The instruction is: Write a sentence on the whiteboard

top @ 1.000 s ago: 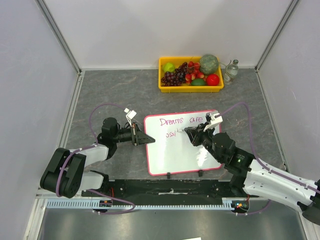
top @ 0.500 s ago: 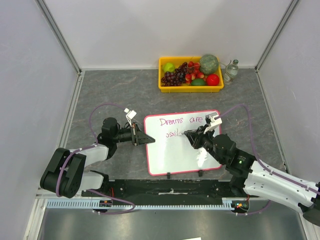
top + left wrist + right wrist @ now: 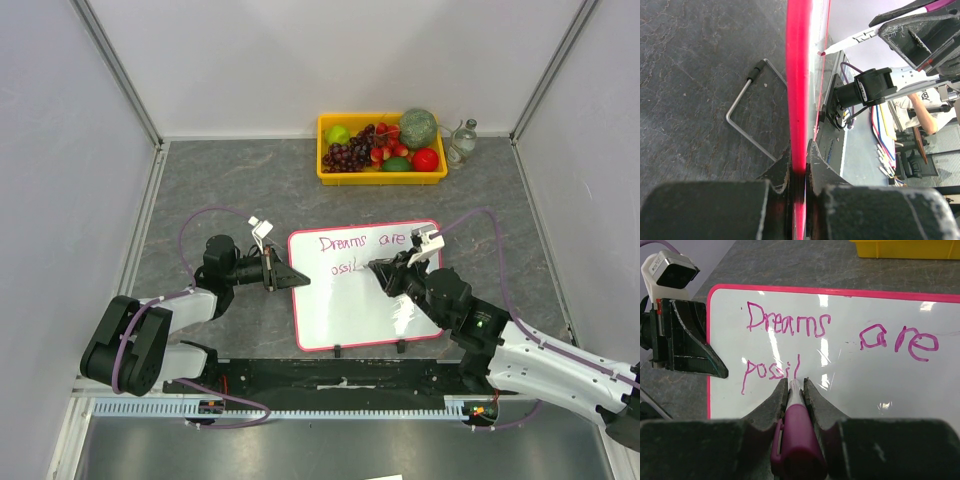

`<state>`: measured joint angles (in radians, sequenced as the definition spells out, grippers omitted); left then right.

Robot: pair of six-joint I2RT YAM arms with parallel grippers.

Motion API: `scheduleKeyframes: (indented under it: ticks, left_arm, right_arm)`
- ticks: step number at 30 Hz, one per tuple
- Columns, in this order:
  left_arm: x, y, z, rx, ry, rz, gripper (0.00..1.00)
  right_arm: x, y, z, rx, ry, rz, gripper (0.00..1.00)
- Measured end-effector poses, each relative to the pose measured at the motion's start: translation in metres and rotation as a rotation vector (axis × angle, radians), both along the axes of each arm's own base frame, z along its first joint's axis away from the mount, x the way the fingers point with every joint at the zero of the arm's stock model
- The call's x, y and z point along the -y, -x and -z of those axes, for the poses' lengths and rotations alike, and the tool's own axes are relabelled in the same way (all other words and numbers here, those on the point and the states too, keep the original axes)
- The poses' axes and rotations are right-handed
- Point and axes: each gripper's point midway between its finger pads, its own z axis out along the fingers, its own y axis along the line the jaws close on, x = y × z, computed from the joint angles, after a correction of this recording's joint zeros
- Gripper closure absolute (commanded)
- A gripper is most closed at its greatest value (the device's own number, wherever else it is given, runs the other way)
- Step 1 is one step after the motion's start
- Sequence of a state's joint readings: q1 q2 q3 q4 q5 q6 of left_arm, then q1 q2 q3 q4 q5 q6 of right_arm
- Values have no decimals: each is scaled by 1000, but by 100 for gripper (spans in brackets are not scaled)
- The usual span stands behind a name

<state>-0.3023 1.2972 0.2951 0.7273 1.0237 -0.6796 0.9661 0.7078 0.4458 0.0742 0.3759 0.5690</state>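
Pink ink tells you where you are: the sentence reads "Dreams are" along the top line and, under it, "possi" plus one tall stroke, so you're mid-word on the second line. The whiteboard stands propped at a tilt on the tabletop close to its near edge, about midway between the side edges. The yellow tray of fruit sits well apart at the far edge. Your left gripper is pinched tight on the board's left rim, the pink edge squeezed between the jaws, pinning it. Your right gripper is closed around the magenta marker, barrel snug between the fingers, tip down at the board just right of that tall stroke. My read: the word is heading for "possible", and that stroke is likely the stem of the b. Next you need to round the bowl with light, even pressure, then step right for the remaining letters, line level, left clamp firm so the board doesn't skate.
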Motion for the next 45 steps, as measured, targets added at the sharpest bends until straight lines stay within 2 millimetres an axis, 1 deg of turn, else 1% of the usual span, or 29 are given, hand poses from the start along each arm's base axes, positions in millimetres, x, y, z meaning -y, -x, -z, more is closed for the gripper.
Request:
scheduleKeyframes:
  ticks: [17,32,40,45]
  left_arm:
    - [0,0,0,1,0,0,98]
    - [0,0,0,1,0,0,98]
    - [0,0,0,0,0,0,98]
    - [0,0,0,0,0,0,98]
  right_arm:
    - [10,-5,-5,13,-11,59,100]
    - [15,2,-1,1,14,43,100]
    - [7,4,4,-13,15,5,100]
    - [-1,3,2,-16,-11,-12,100]
